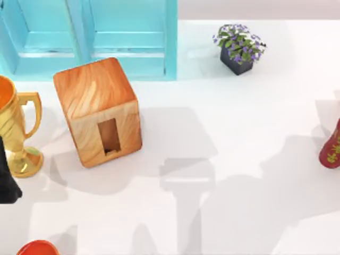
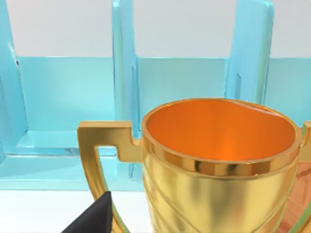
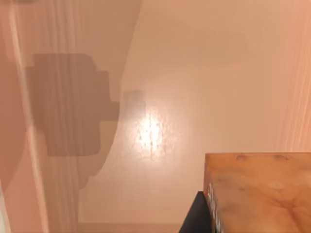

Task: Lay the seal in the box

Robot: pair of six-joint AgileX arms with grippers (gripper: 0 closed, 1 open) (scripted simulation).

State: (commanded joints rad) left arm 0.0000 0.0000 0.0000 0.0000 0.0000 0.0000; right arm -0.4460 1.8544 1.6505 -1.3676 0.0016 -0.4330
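Observation:
The box (image 1: 98, 109), a grained wooden cube, stands left of the table's middle. The narrow upright hole (image 1: 109, 136) in its face is turned toward the front edge. In the right wrist view the seal (image 3: 257, 187) appears as an orange-brown block close to the camera. My right gripper (image 3: 243, 224) is shut on it, and one dark finger (image 3: 194, 221) presses against its side, with bare table far below. My left gripper (image 1: 8, 183) sits parked at the table's left edge, right beside a gold trophy.
The gold trophy (image 1: 16, 133) stands left of the box, and its orange-lined cup (image 2: 218, 136) looms in the left wrist view. A turquoise cabinet (image 1: 127, 37) is behind the box. A flower pot (image 1: 239, 50) is at the back, a red vase (image 1: 332, 149) at the right edge and a red object (image 1: 37, 248) at the front left.

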